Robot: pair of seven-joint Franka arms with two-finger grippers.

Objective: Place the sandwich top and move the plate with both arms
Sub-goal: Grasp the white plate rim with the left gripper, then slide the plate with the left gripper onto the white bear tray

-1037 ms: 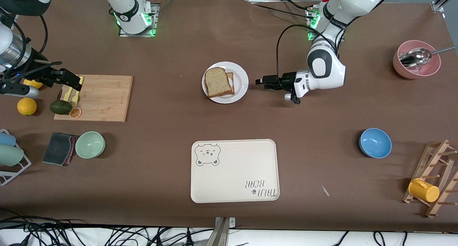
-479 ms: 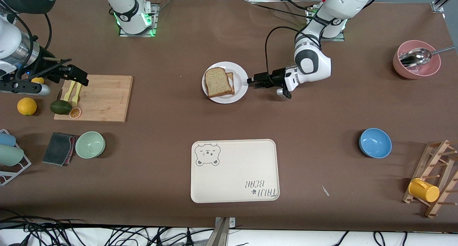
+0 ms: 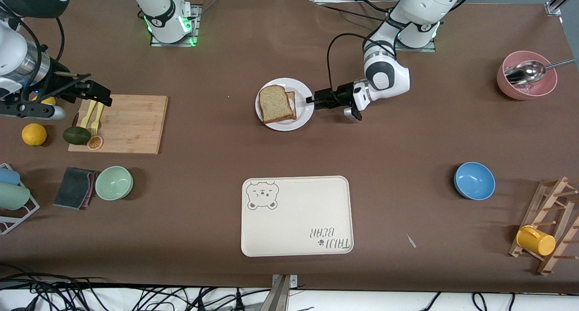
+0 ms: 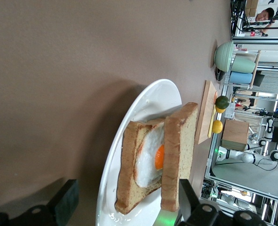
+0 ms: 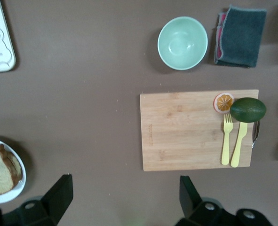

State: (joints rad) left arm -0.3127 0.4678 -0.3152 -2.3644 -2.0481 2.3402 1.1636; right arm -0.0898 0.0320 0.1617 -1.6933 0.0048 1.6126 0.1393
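tray (image 3: 296,216) with the bear sits nearest, likely where the plate (image 3: 304,114) is bound. farther off, the sandwich top (image 3: 273,104) already lies on the egg slice (image 4: 139,169), a bit askew. left gripper (image 3: 311,100) is at the plate's rim, jaws spread, seemingly straddling the edge. right gripper (image 3: 103,97) hangs released over the cutting board (image 3: 131,123), waiting.

Brown table (image 3: 407,134) carries the plate (image 3: 304,114) at the left gripper (image 3: 312,100), tray (image 3: 296,220) below it, cutting board (image 3: 129,123) under the right gripper (image 3: 102,96).
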